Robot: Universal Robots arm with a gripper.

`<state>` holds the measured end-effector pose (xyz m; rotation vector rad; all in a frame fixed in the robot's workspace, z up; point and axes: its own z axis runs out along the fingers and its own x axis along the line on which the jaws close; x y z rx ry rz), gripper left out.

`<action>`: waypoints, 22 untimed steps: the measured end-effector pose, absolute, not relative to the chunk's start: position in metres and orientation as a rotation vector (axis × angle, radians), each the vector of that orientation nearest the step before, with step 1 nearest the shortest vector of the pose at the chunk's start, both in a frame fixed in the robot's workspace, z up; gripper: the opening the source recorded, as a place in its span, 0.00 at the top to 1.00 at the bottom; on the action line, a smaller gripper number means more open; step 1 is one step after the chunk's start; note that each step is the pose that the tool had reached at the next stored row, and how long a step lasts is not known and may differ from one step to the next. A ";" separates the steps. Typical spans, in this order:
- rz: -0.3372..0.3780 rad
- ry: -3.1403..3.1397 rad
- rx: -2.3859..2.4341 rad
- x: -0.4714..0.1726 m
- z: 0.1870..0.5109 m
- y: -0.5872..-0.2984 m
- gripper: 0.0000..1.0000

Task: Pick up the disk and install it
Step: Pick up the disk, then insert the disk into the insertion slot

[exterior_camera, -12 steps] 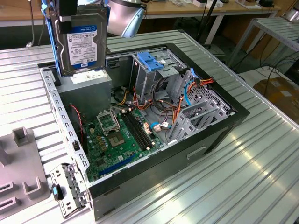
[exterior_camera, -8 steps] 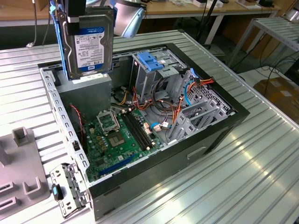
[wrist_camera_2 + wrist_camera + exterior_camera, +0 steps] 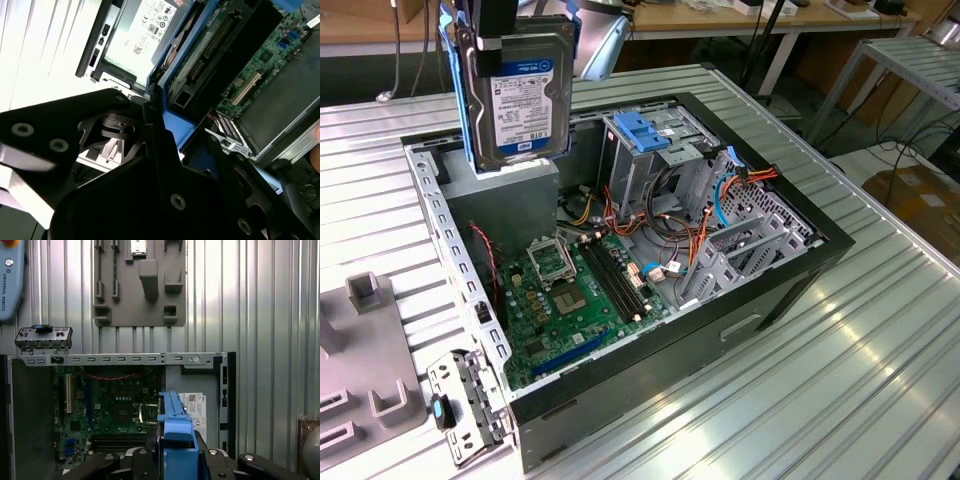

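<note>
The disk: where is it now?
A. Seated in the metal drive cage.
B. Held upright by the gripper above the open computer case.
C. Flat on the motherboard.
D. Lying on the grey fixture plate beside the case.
B: in the exterior view the disk hangs upright in the grasp of the gripper, above the open computer case and clear of the drive cage.

Ribbed metal table (image 3: 880, 330): open computer case (image 3: 720, 345), grey fixture plate (image 3: 360, 385) on top.

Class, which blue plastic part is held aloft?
The bright blue carrier on the dark disk, held by the gripper; the light-blue latch plate tops the grey cage.
</note>
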<state>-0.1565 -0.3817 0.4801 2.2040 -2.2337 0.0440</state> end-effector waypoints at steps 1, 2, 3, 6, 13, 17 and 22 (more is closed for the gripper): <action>0.044 -2.234 2.203 -0.156 0.480 -0.383 0.63; 0.044 -2.235 2.203 -0.156 0.480 -0.384 0.63; 0.044 -2.236 2.202 -0.155 0.480 -0.385 0.63; 0.044 -2.238 2.199 -0.151 0.479 -0.389 0.63; 0.044 -2.241 2.196 -0.142 0.479 -0.391 0.63; 0.044 -2.241 2.196 -0.142 0.479 -0.391 0.63; 0.044 -2.241 2.196 -0.141 0.479 -0.392 0.63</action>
